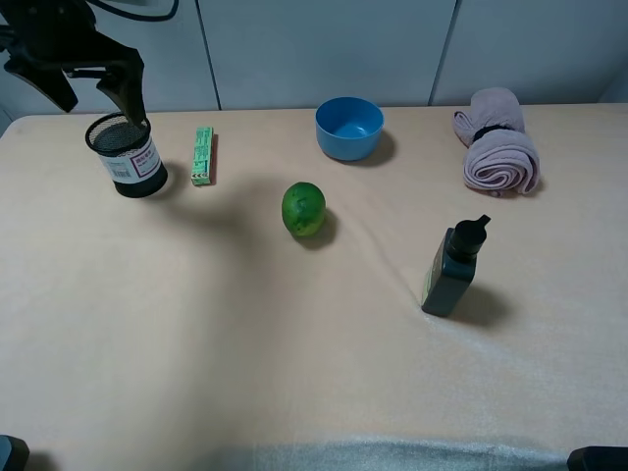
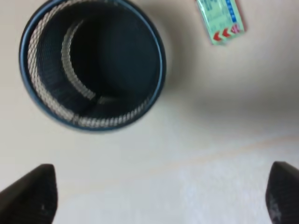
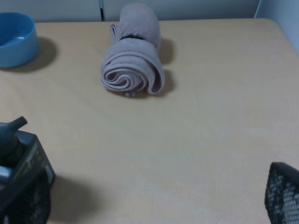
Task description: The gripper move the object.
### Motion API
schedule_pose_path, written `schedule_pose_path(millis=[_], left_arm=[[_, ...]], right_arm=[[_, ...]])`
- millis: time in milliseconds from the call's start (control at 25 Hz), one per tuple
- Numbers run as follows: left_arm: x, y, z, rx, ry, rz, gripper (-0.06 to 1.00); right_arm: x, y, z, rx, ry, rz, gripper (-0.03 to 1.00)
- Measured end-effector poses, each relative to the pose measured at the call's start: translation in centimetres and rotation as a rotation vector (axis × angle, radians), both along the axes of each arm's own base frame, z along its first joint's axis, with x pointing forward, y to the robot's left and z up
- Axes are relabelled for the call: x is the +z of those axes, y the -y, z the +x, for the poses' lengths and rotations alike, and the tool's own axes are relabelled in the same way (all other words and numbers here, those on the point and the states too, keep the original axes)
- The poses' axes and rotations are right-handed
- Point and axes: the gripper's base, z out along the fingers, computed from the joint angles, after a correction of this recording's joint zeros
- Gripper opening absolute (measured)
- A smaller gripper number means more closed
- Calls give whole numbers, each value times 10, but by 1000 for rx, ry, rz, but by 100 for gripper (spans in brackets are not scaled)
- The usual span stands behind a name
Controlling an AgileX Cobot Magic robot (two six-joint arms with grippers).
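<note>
The black wire-mesh pen cup (image 1: pixel 128 155) with a white, red-edged label stands upright at the table's far left. My left gripper (image 1: pixel 98 90) hangs just above and in front of it, jaws spread wide and empty. In the left wrist view I look down into the cup (image 2: pixel 91 65), with my gripper (image 2: pixel 156 200) holding nothing and its two dark fingertips (image 2: pixel 28 196) apart at the frame's corners, not touching the cup. My right gripper (image 3: pixel 154 205) is open and empty, raised over the table at the near right.
A green box (image 1: pixel 202 155) lies right of the cup and shows in the left wrist view (image 2: pixel 219 18). A lime (image 1: pixel 303 208), blue bowl (image 1: pixel 349 128), rolled towel (image 1: pixel 498 147) and dark pump bottle (image 1: pixel 452 267) lie further right. The towel (image 3: pixel 133 70) and bottle (image 3: pixel 18 154) show in the right wrist view.
</note>
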Motion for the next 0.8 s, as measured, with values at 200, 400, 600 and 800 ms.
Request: schedule_pose_path(millis=[200, 400, 600, 800], left_arm=[[25, -3, -18, -1, -17, 2, 97], [49, -5, -36, -1, -9, 0, 99], [76, -7, -51, -8, 69, -12, 99], [100, -10, -82, -15, 139, -43, 99]], right_arm=[[0, 0, 0, 0, 0, 0, 69], [0, 0, 0, 0, 0, 0, 69], [0, 0, 0, 0, 0, 0, 69], [0, 0, 0, 0, 0, 0, 69]])
